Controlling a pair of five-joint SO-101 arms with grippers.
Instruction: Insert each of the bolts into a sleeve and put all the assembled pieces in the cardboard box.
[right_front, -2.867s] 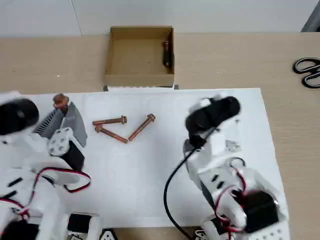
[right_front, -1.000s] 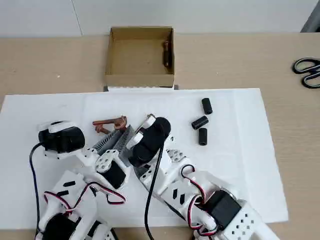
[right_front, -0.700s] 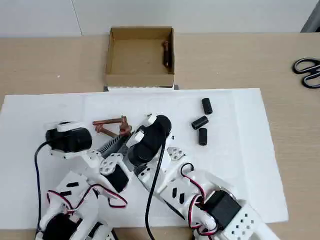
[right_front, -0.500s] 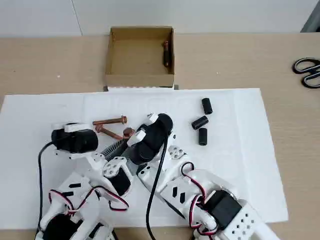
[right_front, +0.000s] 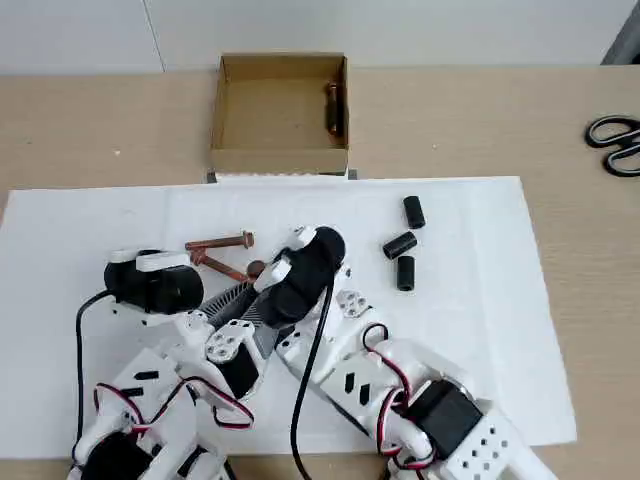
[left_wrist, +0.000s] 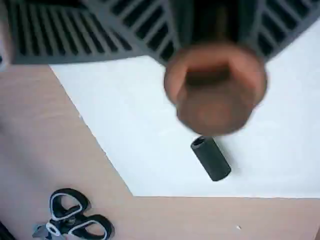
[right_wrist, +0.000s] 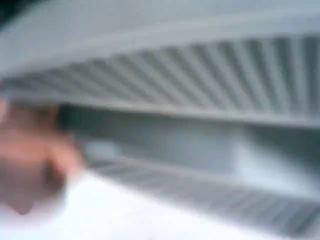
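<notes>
The open cardboard box (right_front: 268, 115) sits far, left of centre, with 1 assembled piece (right_front: 334, 108) lying along its right wall. Nearer, 3 copper bolts (right_front: 220, 242) lie flat, one hidden under the right arm, heads apart. Beside them, a 4th bolt (left_wrist: 215, 90) is clamped in the left gripper (right_front: 251, 279). 3 black sleeves (right_front: 399, 245) lie loose farther right.

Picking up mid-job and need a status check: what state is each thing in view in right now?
cardboard box: open-topped, holding one assembled piece against a side wall.
left gripper: shut on held bolt, head toward its camera.
loose bolts: three lying flat on paper, unsleeved, one hidden under the right arm.
sleeves: three lying loose on paper, without bolts.
scissors: lying on bare table.
</notes>
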